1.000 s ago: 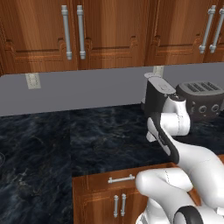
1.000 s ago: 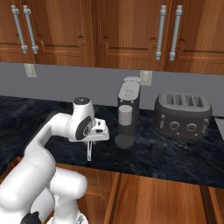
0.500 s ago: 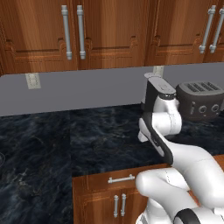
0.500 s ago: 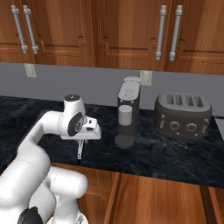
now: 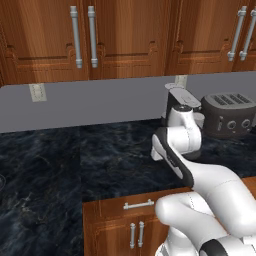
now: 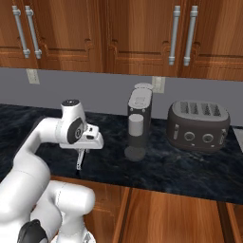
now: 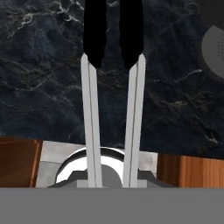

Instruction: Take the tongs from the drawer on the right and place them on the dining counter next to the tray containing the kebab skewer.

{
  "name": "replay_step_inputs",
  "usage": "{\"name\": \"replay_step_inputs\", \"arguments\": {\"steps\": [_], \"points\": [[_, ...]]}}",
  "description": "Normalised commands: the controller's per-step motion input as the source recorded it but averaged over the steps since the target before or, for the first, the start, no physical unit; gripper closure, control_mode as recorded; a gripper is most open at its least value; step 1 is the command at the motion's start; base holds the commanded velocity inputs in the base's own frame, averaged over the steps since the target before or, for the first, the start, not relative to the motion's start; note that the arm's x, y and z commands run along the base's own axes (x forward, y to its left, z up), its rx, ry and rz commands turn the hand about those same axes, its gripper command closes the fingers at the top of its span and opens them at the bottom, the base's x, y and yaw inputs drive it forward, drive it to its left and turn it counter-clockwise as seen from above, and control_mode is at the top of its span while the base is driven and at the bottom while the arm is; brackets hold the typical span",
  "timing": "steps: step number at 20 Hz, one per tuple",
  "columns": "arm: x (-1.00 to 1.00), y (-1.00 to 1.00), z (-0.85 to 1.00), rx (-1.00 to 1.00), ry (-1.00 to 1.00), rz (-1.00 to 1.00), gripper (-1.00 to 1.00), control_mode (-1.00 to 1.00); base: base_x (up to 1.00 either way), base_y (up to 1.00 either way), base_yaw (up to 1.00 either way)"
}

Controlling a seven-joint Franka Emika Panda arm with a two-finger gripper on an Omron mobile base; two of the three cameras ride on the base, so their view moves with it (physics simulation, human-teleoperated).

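Under reddish-brown cabinets runs a black veined stone table (image 6: 180, 171). The tongs (image 7: 113, 118) hang from our pincer (image 6: 79, 159), clenched on them, arms pointing down over the stone. We judge the pickup done. What remains is carrying them to the tray and setting them beside it. A coffee machine (image 6: 138, 121) and toaster (image 6: 198, 124) stand nearby.

Bench (image 5: 75, 160): black stone, polished, faint blue-white veining. Cabinet doors (image 5: 130, 35): reddish-brown wood, satin sheen, with brushed silver metal handles (image 5: 75, 35). Drawer (image 5: 117, 212) front: same wood, silver bar handle. Toaster (image 6: 198, 126): dark grey, matt. Tongs (image 7: 113, 109): smooth grey metal arms with matt black tips. Backsplash (image 5: 100, 102): flat matt grey.
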Motion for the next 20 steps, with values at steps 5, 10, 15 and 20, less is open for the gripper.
{"name": "replay_step_inputs", "arguments": {"steps": [5,10,15,20], "points": [[0.0,0.13,0.13,0.0,0.0,-0.01,1.0,-1.0,0.0,0.0,0.0],[0.0,0.1,0.09,0.0,0.0,-0.01,1.0,-1.0,0.0,0.0,0.0],[0.0,0.09,0.15,0.0,0.0,0.0,1.0,-1.0,0.0,0.0,0.0],[0.0,0.29,0.18,0.0,0.0,0.0,1.0,-1.0,0.0,0.0,0.0]]}}
